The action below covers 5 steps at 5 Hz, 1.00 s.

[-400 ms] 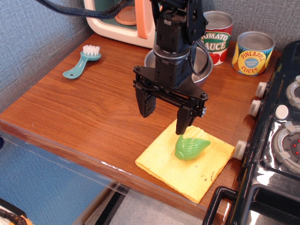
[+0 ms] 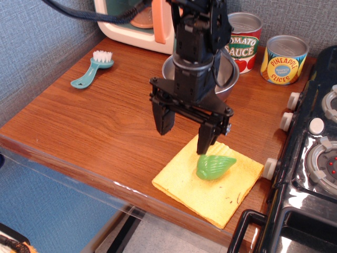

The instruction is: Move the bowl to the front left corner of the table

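Note:
The shiny steel bowl [image 2: 230, 83] sits at the back middle of the reddish-brown wood table [image 2: 100, 121], mostly hidden behind my arm; only its rim and right side show. My black gripper [image 2: 185, 136] hangs open and empty in front of the bowl, above the table, its jaws spread wide. Its right fingertip [image 2: 205, 144] is just above the back edge of a yellow cloth [image 2: 210, 184] and close to a green leaf-shaped toy [image 2: 214, 166] lying on that cloth.
A teal brush [image 2: 93, 69] lies at the back left. A tomato sauce can [image 2: 243, 35] and a pineapple can [image 2: 284, 59] stand behind the bowl at the right. A toy appliance [image 2: 134, 23] is at the back. A black stove [image 2: 310, 158] borders the right side.
The gripper has stayed in place; its jaws stay open. Nothing has moved.

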Available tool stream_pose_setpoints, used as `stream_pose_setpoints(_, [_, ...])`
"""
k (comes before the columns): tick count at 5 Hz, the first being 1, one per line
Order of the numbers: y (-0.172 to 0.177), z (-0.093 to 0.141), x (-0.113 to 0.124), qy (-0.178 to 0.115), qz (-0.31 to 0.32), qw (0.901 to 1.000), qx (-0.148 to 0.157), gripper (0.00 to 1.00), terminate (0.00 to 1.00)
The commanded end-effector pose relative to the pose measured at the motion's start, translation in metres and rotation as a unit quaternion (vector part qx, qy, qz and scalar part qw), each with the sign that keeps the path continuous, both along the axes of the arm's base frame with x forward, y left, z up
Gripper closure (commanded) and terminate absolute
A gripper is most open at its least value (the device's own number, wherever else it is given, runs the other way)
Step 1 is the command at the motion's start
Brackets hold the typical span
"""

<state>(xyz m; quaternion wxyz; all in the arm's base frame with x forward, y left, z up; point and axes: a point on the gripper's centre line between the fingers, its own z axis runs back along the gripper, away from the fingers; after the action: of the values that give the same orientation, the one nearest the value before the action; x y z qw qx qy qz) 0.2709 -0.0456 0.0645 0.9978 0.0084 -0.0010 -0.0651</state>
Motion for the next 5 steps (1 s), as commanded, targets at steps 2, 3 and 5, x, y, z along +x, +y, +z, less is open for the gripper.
stream_pose_setpoints(2, [-0.008, 0.025, 0.106, -0.047, 0.021, 0.9986, -0.008, 0.00, 0.00])
stream_pose_setpoints(3, [-0.008, 0.013, 0.137, -0.044, 0.027, 0.9986, -0.007, 0.00, 0.00])
stream_pose_setpoints(5, [-0.013, -0.029, 0.150, -0.011, 0.024, 0.9996, 0.006, 0.00, 0.00])
